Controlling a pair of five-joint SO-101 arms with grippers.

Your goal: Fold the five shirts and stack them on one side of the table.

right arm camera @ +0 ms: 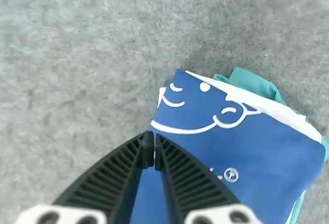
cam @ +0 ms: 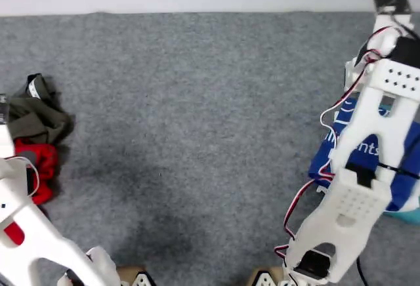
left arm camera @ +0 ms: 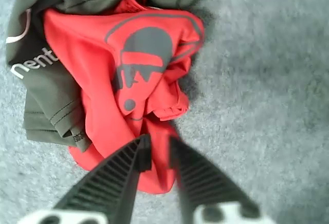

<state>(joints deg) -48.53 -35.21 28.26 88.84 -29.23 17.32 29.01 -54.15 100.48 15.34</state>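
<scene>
Your left gripper [left arm camera: 157, 154] sits slightly parted over red shirt [left arm camera: 92, 54]; your right gripper [right arm camera: 154, 152] closed at edge of blue shirt [right arm camera: 257, 147].

1. High view: you look down on the table [cam: 197, 102] from well above.
2. Left wrist view: close above red shirt [left arm camera: 92, 64], seen mid-left in high view.
3. Right wrist view: close above blue shirt [right arm camera: 247, 152], at high view's right edge.

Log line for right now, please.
left gripper open over red shirt | right gripper shut at blue shirt edge | olive shirt bunched against red | blue folded atop teal shirt
</scene>
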